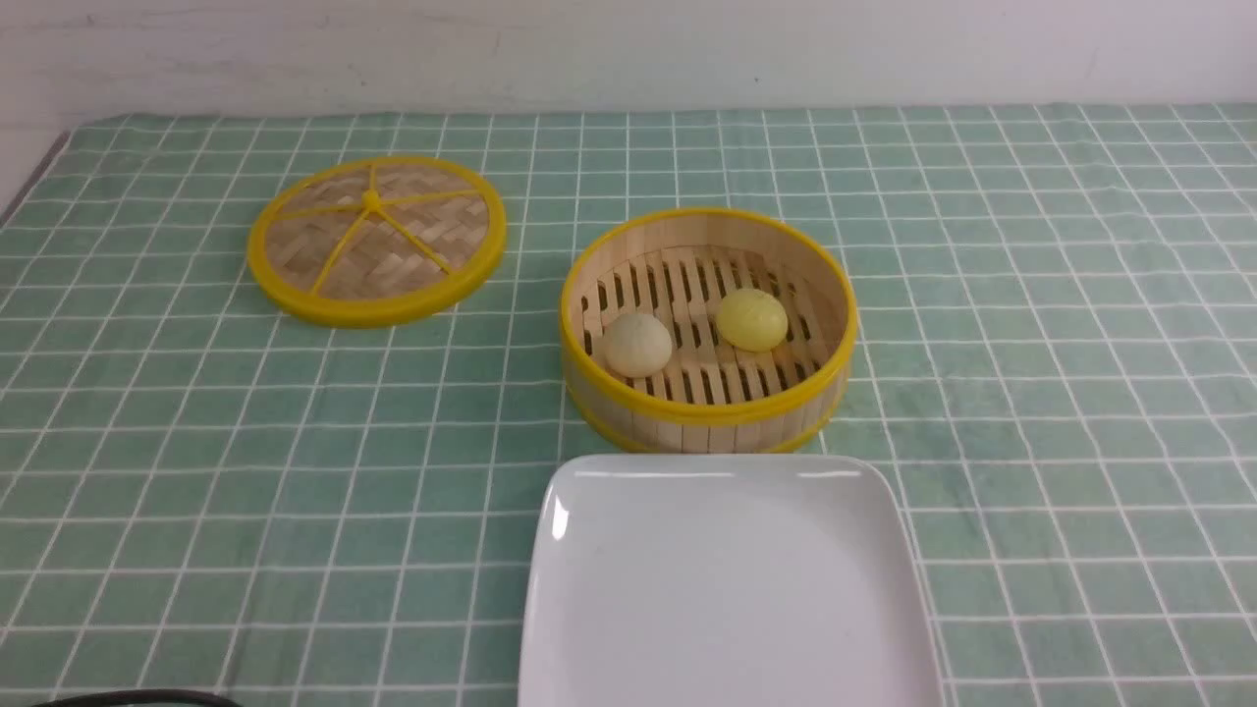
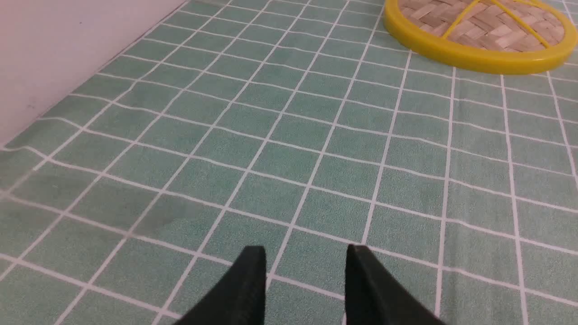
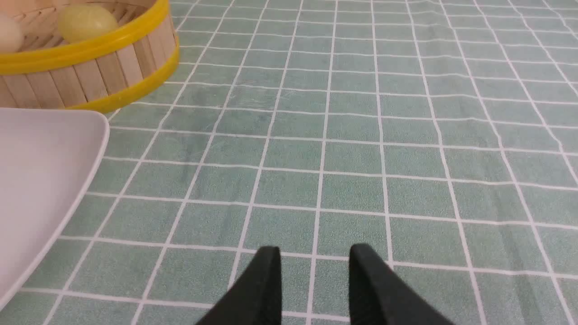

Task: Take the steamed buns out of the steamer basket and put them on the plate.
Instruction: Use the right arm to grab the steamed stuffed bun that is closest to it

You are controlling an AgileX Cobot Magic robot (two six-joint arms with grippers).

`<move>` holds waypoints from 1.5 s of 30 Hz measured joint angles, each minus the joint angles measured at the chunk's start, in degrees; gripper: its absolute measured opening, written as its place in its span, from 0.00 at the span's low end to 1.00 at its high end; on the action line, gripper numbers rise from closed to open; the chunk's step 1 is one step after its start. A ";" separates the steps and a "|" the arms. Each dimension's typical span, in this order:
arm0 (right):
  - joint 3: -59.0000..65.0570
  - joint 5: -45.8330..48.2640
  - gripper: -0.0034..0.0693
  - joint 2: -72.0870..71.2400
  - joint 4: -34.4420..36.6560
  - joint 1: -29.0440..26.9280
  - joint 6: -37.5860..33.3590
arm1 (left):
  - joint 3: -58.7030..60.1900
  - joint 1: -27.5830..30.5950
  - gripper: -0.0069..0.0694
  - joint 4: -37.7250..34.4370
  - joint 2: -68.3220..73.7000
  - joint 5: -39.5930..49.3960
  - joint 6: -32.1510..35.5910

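The round bamboo steamer basket (image 1: 707, 407) with yellow rim bands stands mid-table. Two steamed buns lie on its slatted floor: a cream-white bun (image 1: 637, 344) on the left and a yellow bun (image 1: 751, 319) on the right. The glossy white plate (image 1: 727, 589) sits bare just in front of the basket. Neither arm shows in the front view. My left gripper (image 2: 306, 253) hovers open over bare cloth, nothing between its black fingers. My right gripper (image 3: 315, 253) is open too, over cloth to the right of the plate (image 3: 40, 180) and the basket (image 3: 90, 67), where the yellow bun (image 3: 86, 21) shows.
The flat woven lid (image 1: 377, 239) with a yellow rim lies at the back left, also seen in the left wrist view as the lid (image 2: 478, 54). A green checked cloth (image 1: 1031, 344) covers the table. A white wall (image 1: 628, 49) runs along the back. A dark cable (image 1: 137, 698) shows at the bottom left.
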 joint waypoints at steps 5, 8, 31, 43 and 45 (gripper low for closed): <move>0.00 0.00 0.38 0.00 0.00 0.00 0.00 | 0.00 0.00 0.46 0.00 0.00 0.00 0.00; 0.00 0.00 0.38 0.00 0.00 0.00 0.00 | 0.00 0.00 0.46 0.00 0.00 0.00 0.00; 0.22 -1.48 0.38 0.00 1.07 0.00 1.13 | 0.00 0.00 0.46 0.17 0.00 0.00 -0.05; -17.62 -0.27 0.38 0.00 4.94 0.00 1.90 | 0.00 0.00 0.46 0.40 0.00 0.00 -0.05; -23.80 5.17 0.38 0.00 4.65 0.00 1.69 | 0.00 0.00 0.46 0.71 0.00 0.00 -0.05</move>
